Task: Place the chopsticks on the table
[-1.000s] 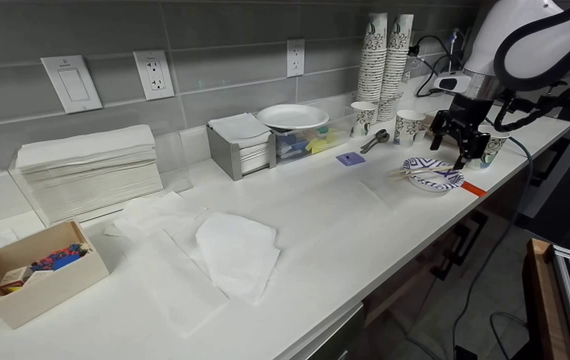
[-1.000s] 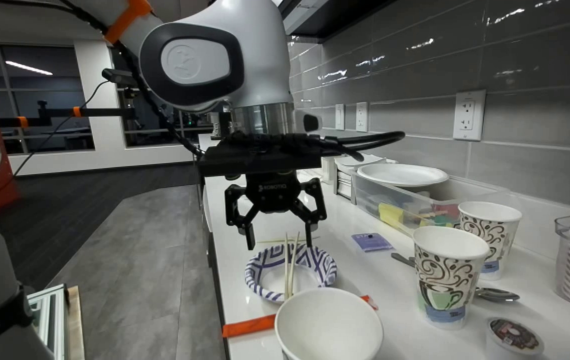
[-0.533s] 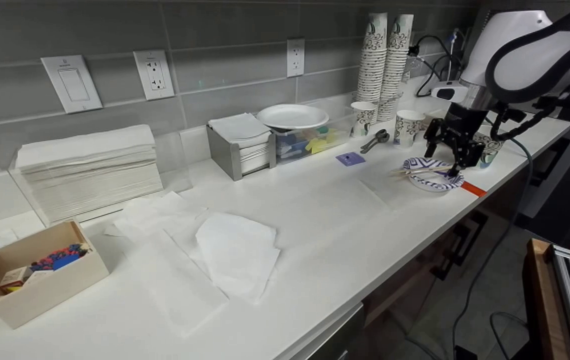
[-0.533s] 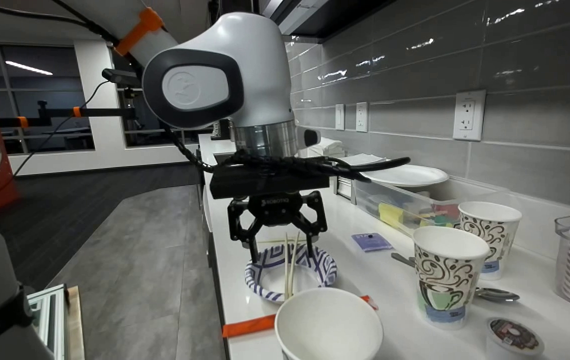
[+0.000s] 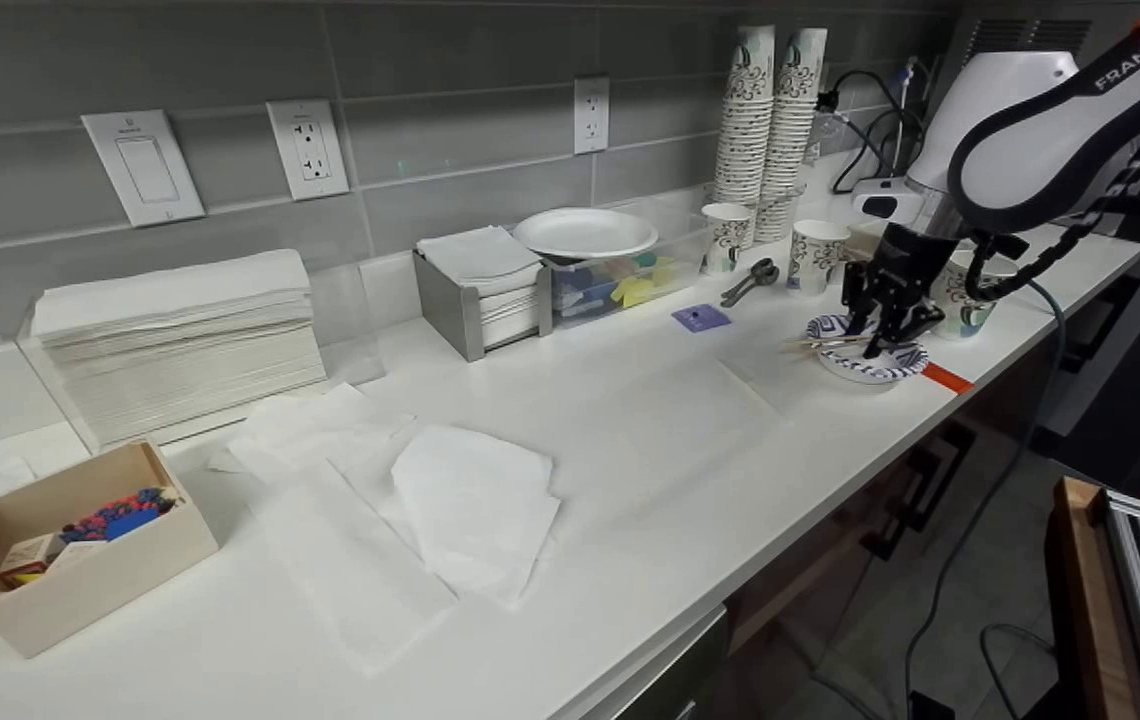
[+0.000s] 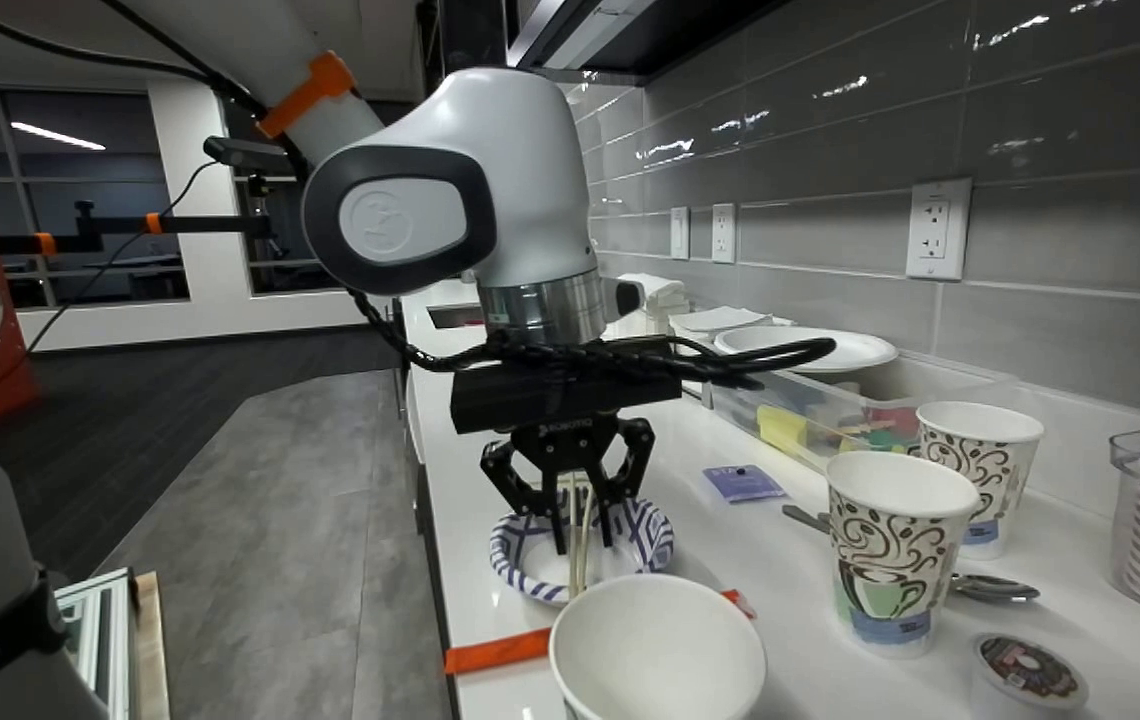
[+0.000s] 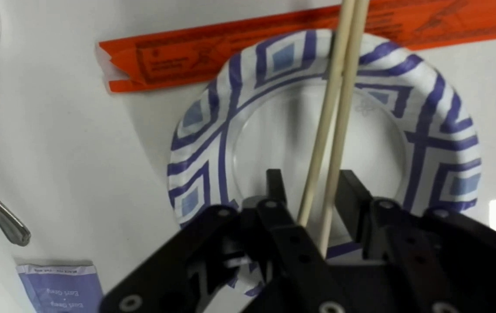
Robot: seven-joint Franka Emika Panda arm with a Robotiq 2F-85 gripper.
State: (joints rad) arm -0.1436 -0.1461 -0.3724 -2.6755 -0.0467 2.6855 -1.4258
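Observation:
Two thin pale chopsticks (image 7: 343, 108) lie across a paper bowl (image 7: 444, 139) with a purple pattern, close together and crossing the far rim in the wrist view. The bowl stands on the white table (image 5: 630, 480). My gripper (image 7: 310, 174) points down into the bowl, its fingers partly closed, one on each side of the sticks. A clear gap shows on the left; the right finger stands close to a stick, and I cannot tell if they touch. In an exterior view the chopsticks (image 6: 575, 570) run between the fingertips. Their near ends are hidden behind the gripper.
An orange wrapper (image 7: 169, 61) lies beside the bowl. A paper cup (image 6: 658, 650) stands close by, with more cups (image 6: 895, 560) toward the wall. A purple tea packet (image 5: 700, 318) and metal spoons (image 5: 752, 282) lie nearby. The counter's front edge runs close to the bowl.
My gripper has come down from above the bowl, and its fingers have drawn much closer together around the chopsticks. The sticks and bowl look unmoved.

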